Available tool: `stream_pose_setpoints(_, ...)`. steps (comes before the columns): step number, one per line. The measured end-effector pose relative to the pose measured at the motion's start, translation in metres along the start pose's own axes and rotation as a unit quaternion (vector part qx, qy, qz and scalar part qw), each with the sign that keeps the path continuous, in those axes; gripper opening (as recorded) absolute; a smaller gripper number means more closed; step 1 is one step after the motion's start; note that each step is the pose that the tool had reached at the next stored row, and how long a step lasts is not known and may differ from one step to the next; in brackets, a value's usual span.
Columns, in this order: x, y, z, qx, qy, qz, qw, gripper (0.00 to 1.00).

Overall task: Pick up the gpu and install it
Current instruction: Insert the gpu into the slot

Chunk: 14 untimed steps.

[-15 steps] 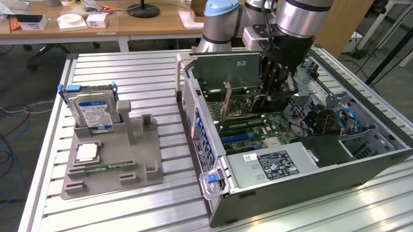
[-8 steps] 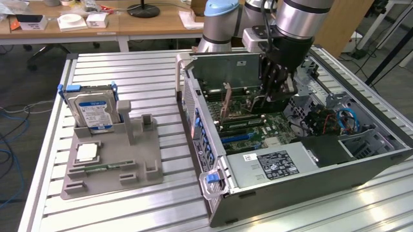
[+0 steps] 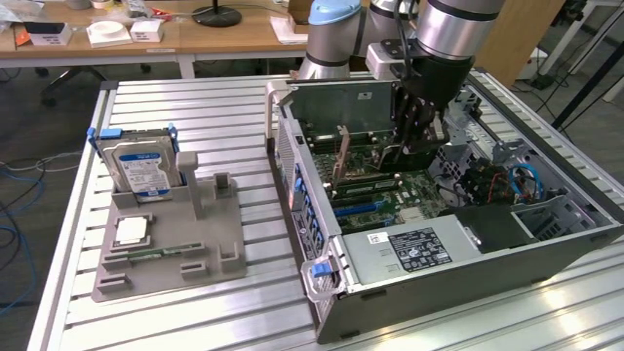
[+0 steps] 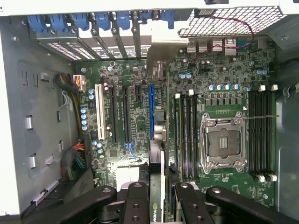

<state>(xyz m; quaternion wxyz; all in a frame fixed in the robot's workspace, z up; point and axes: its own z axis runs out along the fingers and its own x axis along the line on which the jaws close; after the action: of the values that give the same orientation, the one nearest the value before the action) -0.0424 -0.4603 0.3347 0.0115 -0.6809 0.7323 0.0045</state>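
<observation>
My gripper (image 3: 419, 135) reaches down into the open computer case (image 3: 322, 292) and is shut on the gpu. In the wrist view the gpu (image 4: 157, 168) shows edge-on between the two black fingers (image 4: 136, 196), a thin dark card with a green logo on its face. My gripper (image 4: 159, 189) holds it upright just above the motherboard (image 4: 224, 84), in line with the expansion slots beside the blue slot (image 4: 151, 112). In the exterior view the card's bracket end (image 3: 343, 155) stands toward the case's rear wall. Whether the card sits in a slot is hidden.
A grey holder (image 3: 210, 256) on the exterior view's left carries a silver hard drive (image 3: 143, 172), a processor chip (image 3: 131, 230) and a small green memory stick (image 3: 156, 253). Blue slot clips (image 4: 74, 21), the power supply (image 3: 410, 248) and cables (image 3: 522, 183) crowd the case.
</observation>
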Motion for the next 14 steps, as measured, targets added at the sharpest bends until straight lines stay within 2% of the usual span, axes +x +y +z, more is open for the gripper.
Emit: stream_pose_setpoints(14, 0.0, 0.0, 0.002, 0.0, 0.0, 0.0, 1.0, 0.26)
